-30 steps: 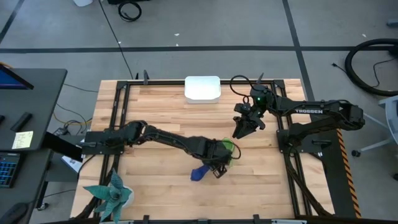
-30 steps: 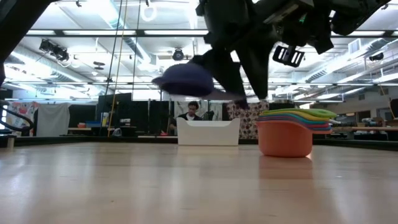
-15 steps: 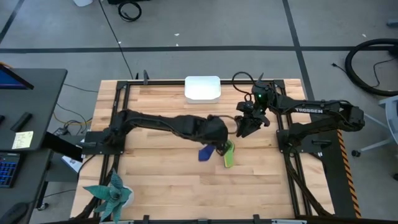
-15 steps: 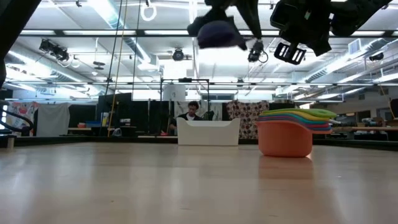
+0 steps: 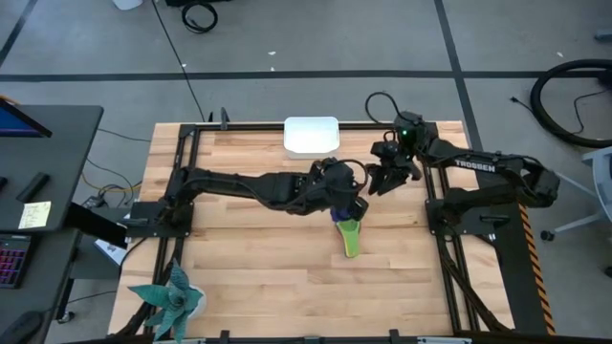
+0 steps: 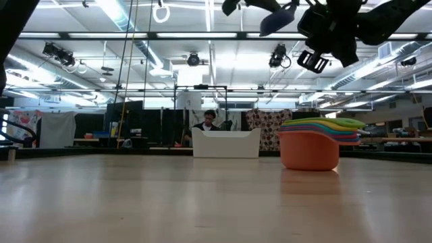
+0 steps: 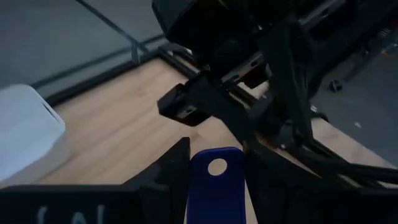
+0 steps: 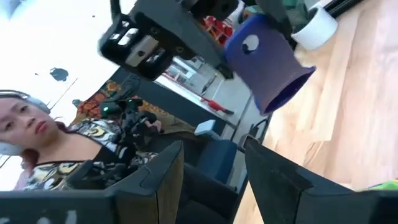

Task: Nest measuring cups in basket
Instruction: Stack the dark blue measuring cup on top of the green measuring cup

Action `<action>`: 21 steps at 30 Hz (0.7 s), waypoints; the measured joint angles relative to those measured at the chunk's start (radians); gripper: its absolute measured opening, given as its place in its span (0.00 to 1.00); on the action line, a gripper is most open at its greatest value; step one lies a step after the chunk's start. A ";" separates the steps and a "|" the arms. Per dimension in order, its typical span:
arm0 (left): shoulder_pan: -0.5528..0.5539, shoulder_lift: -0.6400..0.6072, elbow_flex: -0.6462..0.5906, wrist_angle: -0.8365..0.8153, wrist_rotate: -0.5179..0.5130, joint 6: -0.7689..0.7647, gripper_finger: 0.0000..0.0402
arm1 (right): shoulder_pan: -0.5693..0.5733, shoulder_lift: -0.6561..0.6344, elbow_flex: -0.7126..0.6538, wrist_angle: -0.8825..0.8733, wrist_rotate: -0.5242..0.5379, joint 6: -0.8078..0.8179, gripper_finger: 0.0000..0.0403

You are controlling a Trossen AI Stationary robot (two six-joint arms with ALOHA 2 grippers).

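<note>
Light wood-plank table (image 5: pixel 249 258) in a black frame, sitting on grey concrete floor (image 5: pixel 287 38) with dark seam lines. Dark desk (image 5: pixel 48 162) beside it with a yellow sticky note (image 5: pixel 34 213), a spiky teal plant (image 5: pixel 172 298) at the table's near corner, black cable coil (image 5: pixel 199 15) on the floor. Beyond the table: open hall with ceiling strip lights (image 6: pixel 88 34), black curtains (image 6: pixel 145 125), a person (image 6: pixel 210 120) seated far back.

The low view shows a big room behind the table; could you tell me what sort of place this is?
Probably a robotics lab or workshop: ceiling light strips, dark partitions and a person seated beyond the basket.
</note>
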 joint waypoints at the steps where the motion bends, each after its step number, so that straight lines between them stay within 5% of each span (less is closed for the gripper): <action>1: -0.005 0.000 0.000 0.007 -0.021 0.008 0.33 | -0.016 0.000 0.000 0.004 -0.022 0.000 0.44; 21: -0.119 0.087 0.000 0.119 -0.537 0.005 0.33 | -0.280 -0.008 0.000 0.047 -0.046 0.042 0.44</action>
